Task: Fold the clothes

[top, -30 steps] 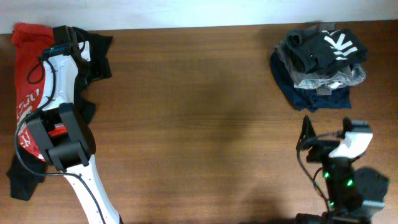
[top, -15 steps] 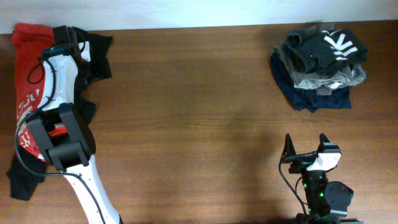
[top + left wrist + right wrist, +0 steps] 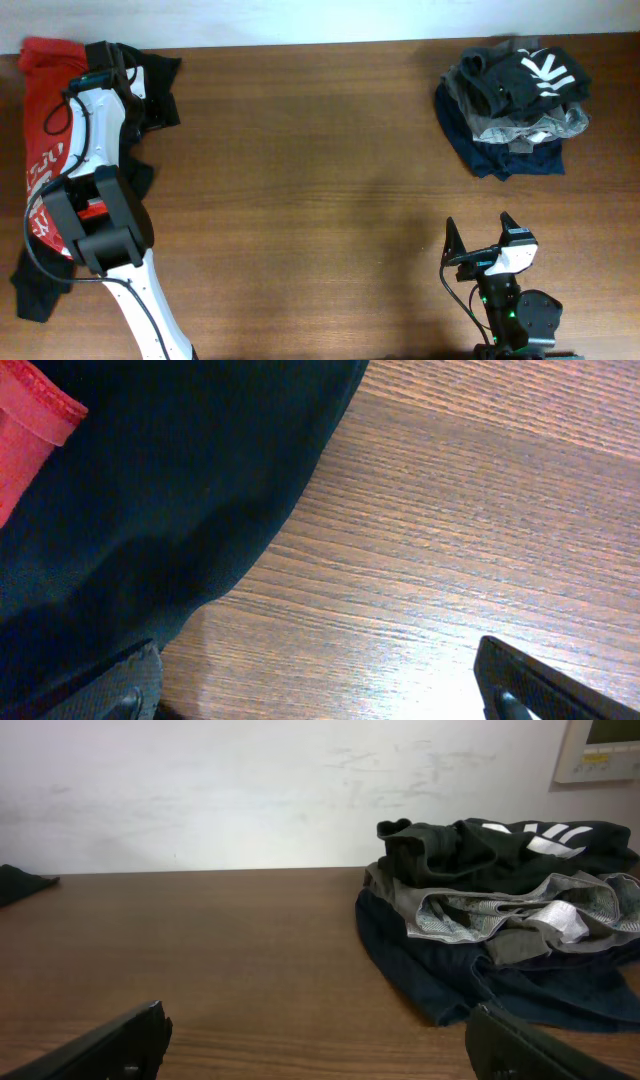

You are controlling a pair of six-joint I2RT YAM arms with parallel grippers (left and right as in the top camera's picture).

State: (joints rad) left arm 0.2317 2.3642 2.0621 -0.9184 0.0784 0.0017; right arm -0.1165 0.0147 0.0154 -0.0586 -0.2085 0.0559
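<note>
A red T-shirt point(image 3: 42, 110) and a black garment point(image 3: 158, 92) lie crumpled at the table's far left. My left gripper point(image 3: 118, 58) sits low over the black garment's edge. In the left wrist view it is open point(image 3: 320, 698), bare wood between its fingers, with black cloth point(image 3: 150, 510) and a red hem point(image 3: 30, 410) to its left. A pile of clothes point(image 3: 515, 100) sits at the far right: a black shirt with white letters point(image 3: 520, 840) on top, grey point(image 3: 480, 915) and navy point(image 3: 460, 975) beneath. My right gripper point(image 3: 478, 232) is open and empty near the front edge, well short of the pile.
The brown wooden table point(image 3: 320, 180) ends at a white wall point(image 3: 250, 790) at the back. The left arm's body point(image 3: 100, 220) lies over the red shirt and black cloth along the left edge. A black cloth corner point(image 3: 20, 880) shows far left in the right wrist view.
My right gripper has drawn back toward the front edge and shifted left, away from the pile. The left arm and the clothes have not moved.
</note>
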